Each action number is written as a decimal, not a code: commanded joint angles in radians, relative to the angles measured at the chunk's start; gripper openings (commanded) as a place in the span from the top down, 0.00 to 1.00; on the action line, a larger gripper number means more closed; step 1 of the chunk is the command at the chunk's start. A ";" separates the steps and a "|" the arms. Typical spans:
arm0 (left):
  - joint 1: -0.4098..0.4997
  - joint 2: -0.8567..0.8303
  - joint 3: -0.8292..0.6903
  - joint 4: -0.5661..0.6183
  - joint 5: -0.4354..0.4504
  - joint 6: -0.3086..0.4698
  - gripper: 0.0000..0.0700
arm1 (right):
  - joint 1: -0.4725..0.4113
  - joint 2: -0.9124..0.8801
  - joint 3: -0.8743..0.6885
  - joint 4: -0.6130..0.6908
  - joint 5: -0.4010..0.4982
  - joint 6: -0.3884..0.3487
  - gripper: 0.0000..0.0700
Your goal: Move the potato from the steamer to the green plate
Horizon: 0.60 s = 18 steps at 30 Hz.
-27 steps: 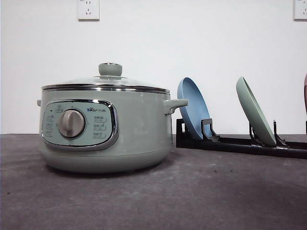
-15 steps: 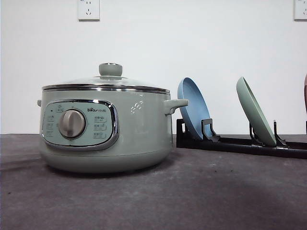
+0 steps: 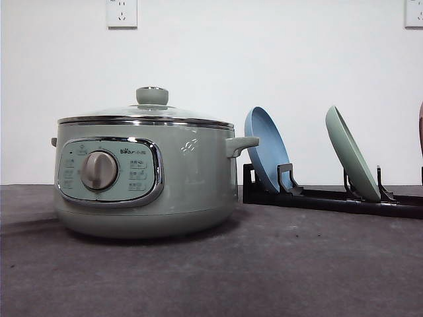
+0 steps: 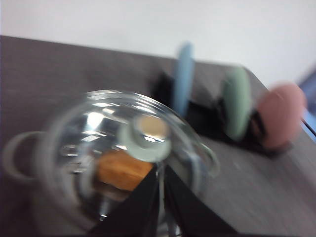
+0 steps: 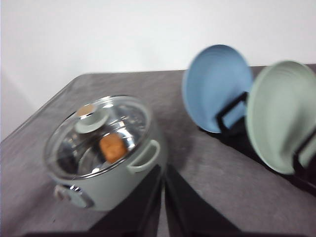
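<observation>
1. The table (image 3: 264,277) is a dark grey surface in front of a white wall, and it carries everything here.
2. The steamer (image 3: 145,178) is the biggest thing on it, standing on the left side with its dial facing forward and its glass lid (image 3: 145,113) still seated, green knob (image 3: 152,96) on top.
3. A black rack (image 3: 330,197) stands to the right of the steamer, holding a blue plate (image 3: 266,150) nearest the pot and the green plate (image 3: 351,153) further right, both on edge and leaning; a pink plate (image 4: 280,114) sits beyond them.
4. The left gripper (image 4: 160,197) hangs over the steamer with its fingers drawn close, only a thin gap between them, holding nothing. The knob lies just ahead of its tips.
5. The right gripper (image 5: 164,197) is further back, looking down at pot and rack together; its fingers are likewise nearly together and empty.
6. The potato (image 5: 112,146) lies inside the steamer under the lid, an orange-brown lump seen through the glass. In the left wrist view it (image 4: 124,170) sits just beside the knob, its long axis running roughly crosswise to the fingers, though blur makes that uncertain.
7. I judge the left arm the nearer one, and the lid must come off before any fingers reach the potato.
</observation>
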State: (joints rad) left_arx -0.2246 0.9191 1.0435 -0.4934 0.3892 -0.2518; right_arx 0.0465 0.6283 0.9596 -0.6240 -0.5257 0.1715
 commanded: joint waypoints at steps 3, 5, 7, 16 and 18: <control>-0.037 0.072 0.118 -0.091 0.069 0.143 0.99 | 0.024 0.073 0.059 -0.013 -0.070 -0.083 1.00; -0.061 0.090 0.146 -0.119 0.085 0.188 0.99 | 0.040 0.105 0.074 -0.029 -0.108 -0.101 1.00; -0.083 0.093 0.153 -0.119 0.091 0.197 0.99 | 0.054 0.131 0.079 -0.048 -0.147 -0.120 1.00; -0.157 0.086 0.157 -0.111 0.091 0.201 0.96 | 0.089 0.174 0.078 -0.102 -0.185 -0.127 1.00; -0.160 0.087 0.157 -0.111 0.091 0.209 0.96 | 0.089 0.174 0.078 -0.103 -0.170 -0.126 1.00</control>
State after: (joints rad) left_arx -0.3792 1.0012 1.1732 -0.6144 0.4744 -0.0636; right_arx 0.1314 0.7979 1.0187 -0.7323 -0.7000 0.0559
